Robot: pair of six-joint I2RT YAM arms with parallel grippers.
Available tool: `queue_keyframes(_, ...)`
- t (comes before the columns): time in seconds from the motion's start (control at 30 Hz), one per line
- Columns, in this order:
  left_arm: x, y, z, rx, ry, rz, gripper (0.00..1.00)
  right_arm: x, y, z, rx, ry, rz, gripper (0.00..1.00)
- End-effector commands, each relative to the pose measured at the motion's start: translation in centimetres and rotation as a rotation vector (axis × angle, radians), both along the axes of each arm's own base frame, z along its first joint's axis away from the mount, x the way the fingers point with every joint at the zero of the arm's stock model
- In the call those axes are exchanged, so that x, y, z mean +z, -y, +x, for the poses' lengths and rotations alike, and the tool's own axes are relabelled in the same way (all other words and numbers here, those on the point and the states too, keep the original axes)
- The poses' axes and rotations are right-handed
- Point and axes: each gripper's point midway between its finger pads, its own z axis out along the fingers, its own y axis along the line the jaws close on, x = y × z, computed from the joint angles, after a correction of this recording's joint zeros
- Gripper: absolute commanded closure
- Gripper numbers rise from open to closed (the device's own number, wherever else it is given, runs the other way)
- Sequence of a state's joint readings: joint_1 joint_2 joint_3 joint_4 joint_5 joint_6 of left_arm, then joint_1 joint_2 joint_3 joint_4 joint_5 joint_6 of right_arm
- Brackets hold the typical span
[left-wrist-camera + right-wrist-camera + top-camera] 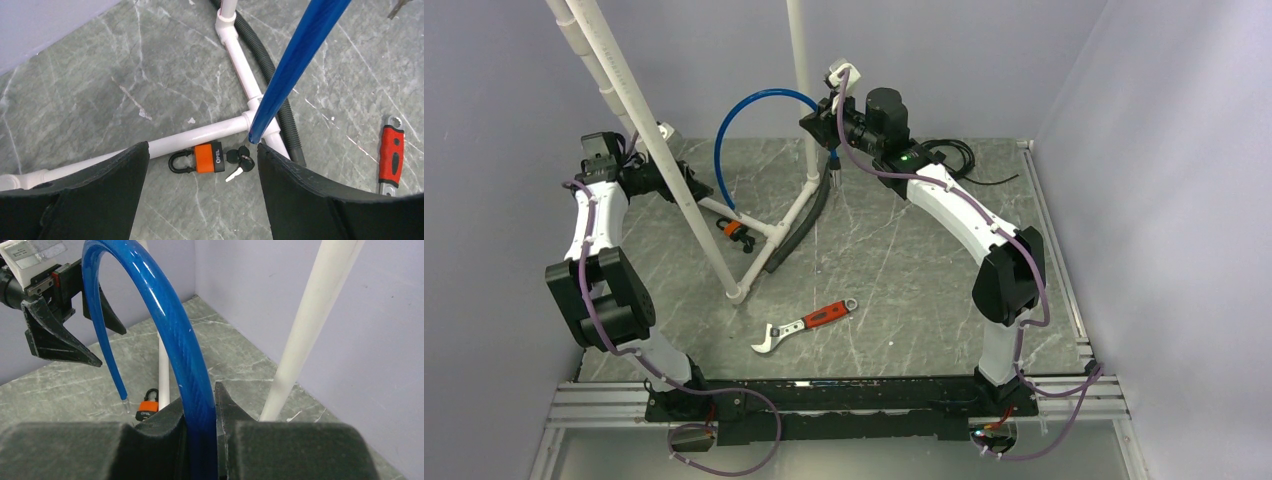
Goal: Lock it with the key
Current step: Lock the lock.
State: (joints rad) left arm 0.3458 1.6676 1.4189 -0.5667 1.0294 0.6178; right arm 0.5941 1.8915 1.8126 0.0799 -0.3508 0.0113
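**Left Fingers Standing Open Above the Padlock and Key**

The left fingers (115, 195) are standing wide apart with nothing between them. The padlock (207, 157) is lying flat on the tabletop (90, 75), below these fingers and showing in the gap between their tips. Its long axis is running across that gap, from one finger toward the other. The black shackle is pointing toward the finger on the left of the wrist view. The key bunch (239, 161) is sitting at the opposite end, toward the finger on the right of that view. One key appears to be seated in the lock body, and a silver one is lying loose beside it. The padlock is lying just beside the white pipe (200, 136), on the fingers' side of it. Contact with the pipe, and whether the shackle is latched, cannot be told.

The right fingers (165, 440) are clamping the blue cable (165, 325). The cable is arching up from between them, and its free end is hanging near the key bunch.

The left arm is judged the nearer and the free one. Since the lock's axis is crossing the gap, a wrist turn is probably needed before the fingers are pinching the key head. The pipe and the cable end are crowding that approach.
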Motion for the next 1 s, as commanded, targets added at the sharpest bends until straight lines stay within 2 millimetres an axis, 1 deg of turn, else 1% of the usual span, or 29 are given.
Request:
queue_keyframes(0.0, 2.4, 1.1, 0.1, -0.073, 0.064, -0.047, 0.17, 8.1, 1.0, -1.7, 0.020, 0.158, 0.132, 1.00)
queue_keyframes(0.13, 2.6, 2.2, -0.4, -0.114, 0.044, -0.086, 0.18, 8.0, 0.9, -1.7, 0.020, 0.149, 0.135, 1.00)
queue_keyframes(0.27, 2.4, 2.9, -0.4, -0.130, 0.031, -0.094, 0.21, 8.1, 0.8, -1.7, 0.022, 0.148, 0.142, 1.00)
queue_keyframes(0.43, 2.8, 3.3, 0.0, -0.117, 0.021, -0.133, 0.28, 8.0, 0.7, -1.8, 0.027, 0.130, 0.155, 1.00)
queue_keyframes(0.47, 2.8, 3.5, 0.0, -0.120, 0.018, -0.136, 0.32, 7.9, 0.7, -1.8, 0.028, 0.126, 0.160, 1.00)
queue_keyframes(0.53, 2.8, 4.0, -0.2, -0.132, 0.014, -0.138, 0.42, 7.8, 0.7, -1.8, 0.027, 0.114, 0.170, 1.00)
queue_keyframes(0.67, 2.8, 4.8, -0.4, -0.146, 0.006, -0.155, 0.53, 7.6, 0.9, -1.4, 0.021, 0.082, 0.195, 1.00)
queue_keyframes(0.73, 2.8, 5.1, -0.5, -0.152, 0.004, -0.158, 0.63, 7.6, 0.9, -1.1, 0.013, 0.067, 0.209, 1.00)
queue_keyframes(0.77, 2.8, 5.2, -0.6, -0.156, 0.000, -0.163, 0.65, 7.6, 0.9, -1.0, 0.013, 0.060, 0.219, 1.00)
queue_keyframes(0.87, 3.1, 5.5, -0.6, -0.159, -0.007, -0.182, 0.67, 7.4, 0.9, -0.6, 0.011, 0.036, 0.234, 1.00)
queue_keyframes(0.9, 3.2, 5.5, -0.6, -0.159, -0.005, -0.186, 0.69, 7.4, 0.9, -0.5, 0.009, 0.029, 0.239, 1.00)
queue_keyframes(0.93, 3.3, 5.5, -0.6, -0.157, -0.002, -0.187, 0.76, 7.2, 0.8, -0.5, 0.008, 0.019, 0.245, 1.00)
queue_keyframes(0.97, 3.4, 5.5, -0.6, -0.154, -0.003, -0.192, 0.87, 7.1, 0.9, -0.4, 0.003, 0.000, 0.257, 1.00)
